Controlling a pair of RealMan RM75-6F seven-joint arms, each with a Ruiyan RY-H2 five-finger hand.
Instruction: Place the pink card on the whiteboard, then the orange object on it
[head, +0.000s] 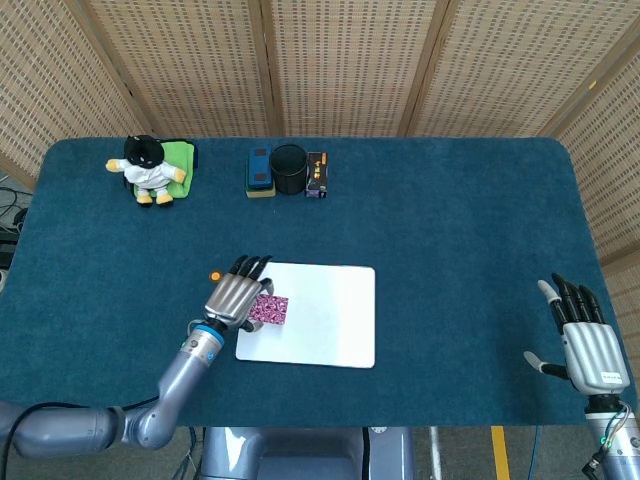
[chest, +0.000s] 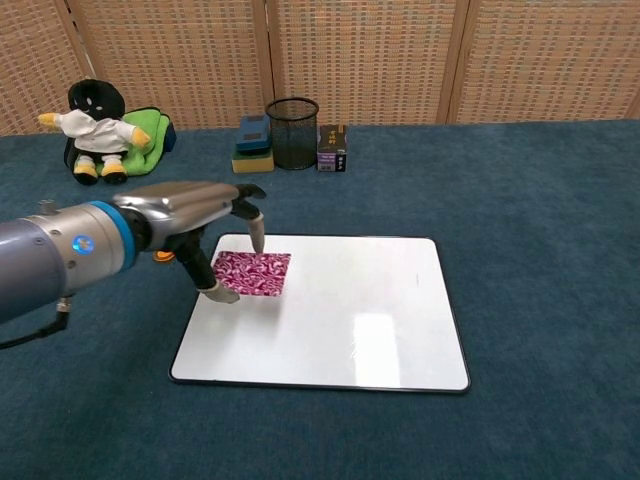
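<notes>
My left hand (head: 237, 296) (chest: 205, 225) holds the pink patterned card (head: 269, 309) (chest: 254, 274) over the left part of the whiteboard (head: 330, 318) (chest: 350, 320); whether the card touches the board I cannot tell. The small orange object (head: 214, 275) (chest: 164, 256) lies on the carpet just left of the whiteboard, partly hidden behind my left arm in the chest view. My right hand (head: 583, 336) hovers open above the table's right front corner, far from everything; the chest view does not show it.
Along the back edge sit a penguin plush (head: 148, 168) (chest: 92, 116) on a green cloth (head: 177, 157), a blue-and-yellow eraser (head: 260, 172) (chest: 252, 143), a black mesh cup (head: 288, 169) (chest: 292, 131) and a small dark box (head: 317, 175) (chest: 333, 147). A wicker screen stands behind the table.
</notes>
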